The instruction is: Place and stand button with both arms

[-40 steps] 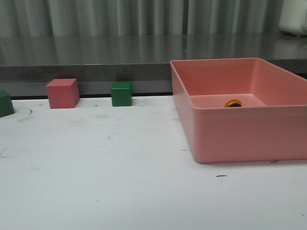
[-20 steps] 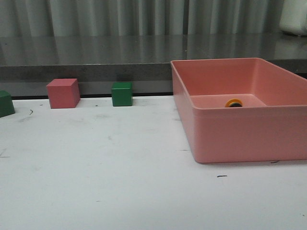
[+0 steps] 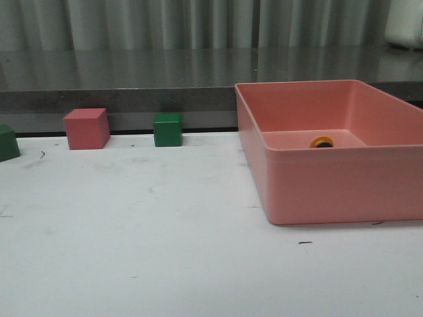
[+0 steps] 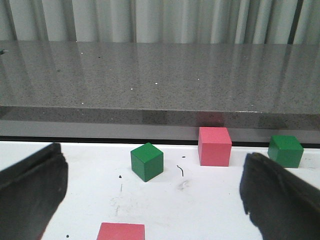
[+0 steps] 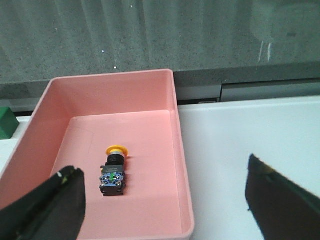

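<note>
Right claw (image 5: pixel 162 200), fingers spread wide and empty, faces the pink bin (image 5: pixel 181 150) where the button (image 5: pixel 113 172) lies on its side, yellow cap pointing away from me, base nearest; left claw (image 4: pixel 150 200), likewise apart, faces only cubes.

no readable text or labels

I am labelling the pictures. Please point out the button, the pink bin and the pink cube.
button (image 5: pixel 113 172): right wrist view, black collar.
pink bin (image 3: pixel 330 188): front view, near outer wall.
pink cube (image 3: pixel 86 129): front view, front face.
</note>
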Motion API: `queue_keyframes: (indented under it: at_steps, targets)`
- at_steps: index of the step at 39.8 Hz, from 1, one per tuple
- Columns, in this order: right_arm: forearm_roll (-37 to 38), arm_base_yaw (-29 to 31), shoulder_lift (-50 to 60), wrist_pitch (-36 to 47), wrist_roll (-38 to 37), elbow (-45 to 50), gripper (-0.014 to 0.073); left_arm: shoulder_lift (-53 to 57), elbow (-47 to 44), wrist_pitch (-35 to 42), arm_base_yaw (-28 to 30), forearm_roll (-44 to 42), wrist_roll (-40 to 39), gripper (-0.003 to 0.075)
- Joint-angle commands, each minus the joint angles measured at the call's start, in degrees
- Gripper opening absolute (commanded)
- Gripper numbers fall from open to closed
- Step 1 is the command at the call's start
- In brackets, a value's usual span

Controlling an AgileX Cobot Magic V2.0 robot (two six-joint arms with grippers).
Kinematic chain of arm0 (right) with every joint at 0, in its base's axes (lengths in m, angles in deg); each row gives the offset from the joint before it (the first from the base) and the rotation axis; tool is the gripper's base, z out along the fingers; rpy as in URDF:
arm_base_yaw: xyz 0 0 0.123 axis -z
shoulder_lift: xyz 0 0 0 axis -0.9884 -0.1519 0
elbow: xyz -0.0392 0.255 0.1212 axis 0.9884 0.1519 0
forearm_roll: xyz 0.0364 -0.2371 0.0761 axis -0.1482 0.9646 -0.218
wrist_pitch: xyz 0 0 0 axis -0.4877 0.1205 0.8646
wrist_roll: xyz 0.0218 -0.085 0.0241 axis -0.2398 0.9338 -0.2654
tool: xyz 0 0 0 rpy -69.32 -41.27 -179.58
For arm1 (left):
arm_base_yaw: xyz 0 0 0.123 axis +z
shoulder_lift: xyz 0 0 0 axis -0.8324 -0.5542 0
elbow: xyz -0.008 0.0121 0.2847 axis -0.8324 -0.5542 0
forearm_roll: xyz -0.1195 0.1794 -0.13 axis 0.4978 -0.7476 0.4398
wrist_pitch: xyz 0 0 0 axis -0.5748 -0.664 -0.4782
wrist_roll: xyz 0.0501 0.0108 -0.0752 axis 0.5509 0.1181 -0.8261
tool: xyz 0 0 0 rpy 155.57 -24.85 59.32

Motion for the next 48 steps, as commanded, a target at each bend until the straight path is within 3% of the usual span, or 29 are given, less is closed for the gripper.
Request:
queue_keyframes:
  at_steps: [1,13,19,28,36,48]
  targets:
    - [-0.6,-0.6,-7.8,1.5,0.4,-7.2,0.0661,-0.7,2.2,5.0,0.1,0.4,0.0,0.0670]
    - [-0.6,-8.2,-28.5,-7.2,0.4,-23.5,0.0661,-0.7,2.2,5.0,0.1,0.4,0.0,0.0670]
    - [-0.6,-12.1,-38.2,-17.7,0.2,-32.9,0.0661,-0.7,2.2,5.0,0.1,0.4,0.0,0.0670]
    - [-0.6,-12.2,-51.4,-31.1,-4.9,-45.5,0.0643,-0.7,2.2,5.0,0.1,0.4,0.0,0.0670]
    - [-0.6,-12.2,-61.1,-33.7,-5.8,-54.3,0.0552,-0.7,2.2,5.0,0.1,0.4,0.0,0.0670]
    - [-0.6,-10.7,-70.2,-35.6,-10.0,-59.7,0.0547,-0.7,2.2,5.0,0.1,0.4,0.0,0.0670]
